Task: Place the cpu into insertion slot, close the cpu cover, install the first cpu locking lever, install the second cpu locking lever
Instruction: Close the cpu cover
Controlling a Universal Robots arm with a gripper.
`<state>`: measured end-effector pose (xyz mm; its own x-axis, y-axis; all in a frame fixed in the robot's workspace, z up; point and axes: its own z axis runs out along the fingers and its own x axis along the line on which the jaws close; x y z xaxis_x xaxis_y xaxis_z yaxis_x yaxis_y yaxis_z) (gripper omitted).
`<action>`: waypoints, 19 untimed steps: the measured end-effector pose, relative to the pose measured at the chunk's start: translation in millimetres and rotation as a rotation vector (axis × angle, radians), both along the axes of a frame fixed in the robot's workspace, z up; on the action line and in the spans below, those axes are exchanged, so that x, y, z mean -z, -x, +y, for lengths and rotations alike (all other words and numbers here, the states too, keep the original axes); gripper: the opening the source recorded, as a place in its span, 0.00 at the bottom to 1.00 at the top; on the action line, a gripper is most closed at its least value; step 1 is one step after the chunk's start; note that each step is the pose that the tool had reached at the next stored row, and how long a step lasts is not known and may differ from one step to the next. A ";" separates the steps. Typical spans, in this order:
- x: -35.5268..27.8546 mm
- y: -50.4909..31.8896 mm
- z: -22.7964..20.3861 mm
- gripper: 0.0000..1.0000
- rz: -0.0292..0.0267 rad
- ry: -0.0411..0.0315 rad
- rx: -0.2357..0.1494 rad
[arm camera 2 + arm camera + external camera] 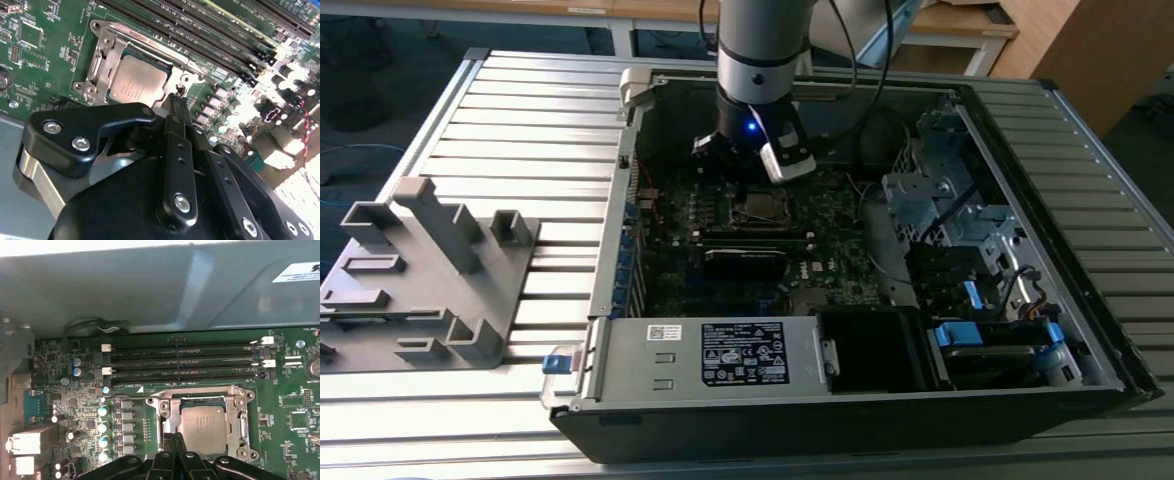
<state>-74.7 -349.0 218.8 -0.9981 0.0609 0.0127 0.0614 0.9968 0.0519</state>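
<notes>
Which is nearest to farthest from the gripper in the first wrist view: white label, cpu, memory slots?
From the gripper:
1. cpu, framed by the cpu cover, right beside it.
2. memory slots, beyond the cover.
3. white label, on the grey case wall.

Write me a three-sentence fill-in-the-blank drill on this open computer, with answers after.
1. The cpu lies framed by the closed metal ____.
2. The motherboard around it is coloured ____.
3. The end effector has its fingertips pressed ____ at the frame's edge.
Answers: cpu cover; green; together.
</notes>
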 end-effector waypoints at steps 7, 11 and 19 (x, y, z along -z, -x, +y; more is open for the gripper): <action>4.1 -1.1 0.1 0.11 0.0001 0.0002 -0.006; 10.8 -1.1 0.1 0.11 0.0001 0.0001 -0.006; 15.1 2.2 2.6 0.11 -0.0002 0.0000 -0.006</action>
<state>-76.9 -346.3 203.7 -0.9984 0.0550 0.0125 0.0556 0.9971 0.0519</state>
